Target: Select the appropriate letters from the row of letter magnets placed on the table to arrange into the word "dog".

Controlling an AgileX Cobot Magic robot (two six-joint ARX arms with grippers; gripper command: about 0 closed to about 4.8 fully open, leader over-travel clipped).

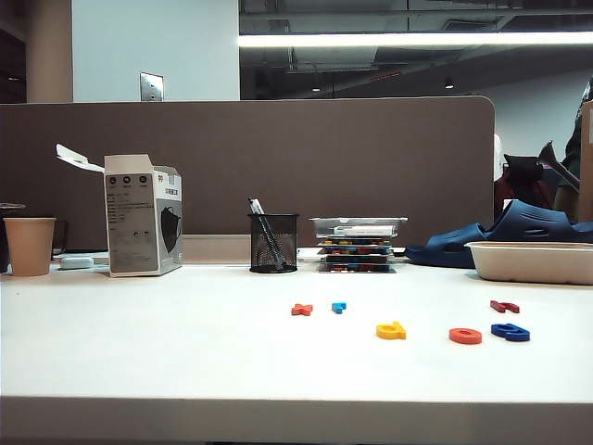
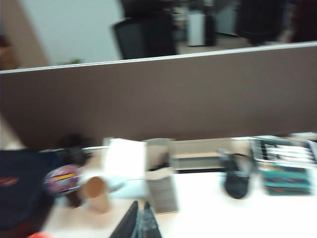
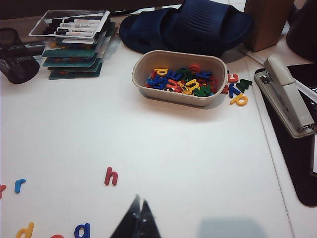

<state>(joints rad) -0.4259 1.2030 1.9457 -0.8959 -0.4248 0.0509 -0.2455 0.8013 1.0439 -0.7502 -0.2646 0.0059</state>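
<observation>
d (image 1: 391,330) left of o (image 1: 465,336) | g (image 1: 510,332) right | h (image 1: 504,306) behind g

Yellow d (image 1: 391,330), orange-red o (image 1: 465,336), blue g (image 1: 510,332) aligned on table (image 1: 139,352).

Both tools, left (image 2: 140,223) and right (image 3: 139,220), have dark, tapered, glossy fingertips.

Paper cup (image 1: 30,246) at far left, next to opened grey/white carton (image 1: 142,217) w/ flap up. Black mesh pen holder (image 1: 273,243) w/ pens, mid-rear. Beside it a stack of flat trays (image 1: 358,243), clear one w/ markers on top. Beige tub (image 3: 179,77) full of mixed colour letter magnets; a few spare letters (image 3: 237,89) lie just outside it. Navy slippers (image 3: 190,25) behind tub. Grey stapler (image 3: 289,94) on a black mat (image 3: 299,163) near the tub. Brown partition (image 1: 250,167) along rear.
</observation>
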